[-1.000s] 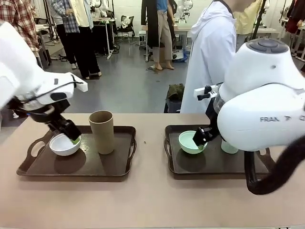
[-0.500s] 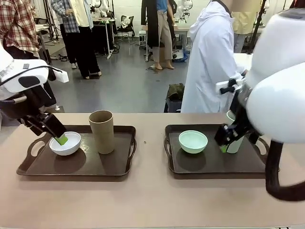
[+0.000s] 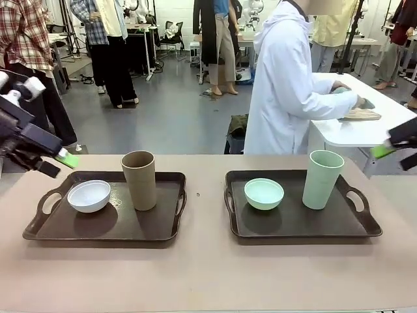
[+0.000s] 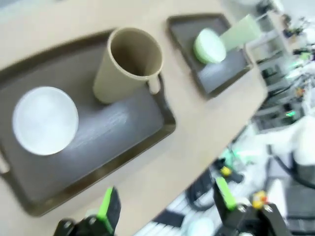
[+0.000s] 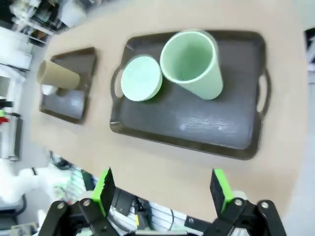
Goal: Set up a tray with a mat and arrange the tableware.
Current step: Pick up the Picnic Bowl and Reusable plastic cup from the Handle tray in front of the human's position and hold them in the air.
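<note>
- One surface (image 3: 208,277), tan and long; it carried two trays side by side, well apart, with bare room along the near edge.
- One left tray (image 3: 104,238), dark, with handles, holding a tumbler and a bowl; one right tray (image 3: 293,236), its match, loaded likewise (whether a mat lay in either could not be told).
- One brown tumbler (image 3: 139,180), upright, right of centre in the left tray; one pale green tumbler (image 3: 322,179), upright toward the right tray's right end. Both were judged tall and easily tipped, so any correction was best made from straight above, with no sideways brush.
- One white bowl (image 3: 89,195), upright, near the brown tumbler but apart from it; one mint green bowl (image 3: 264,193), upright in the right tray's left part, apart from its tumbler.
- One left gripper (image 4: 165,196), fingers spread wide and empty, raised beyond the left tray's outer end; one right gripper (image 5: 161,186), the same, off the right end. The arrangement was judged about complete, so the step looked like clearing away, best done by holding both high and outward, never crossing the tumbler rims.
</note>
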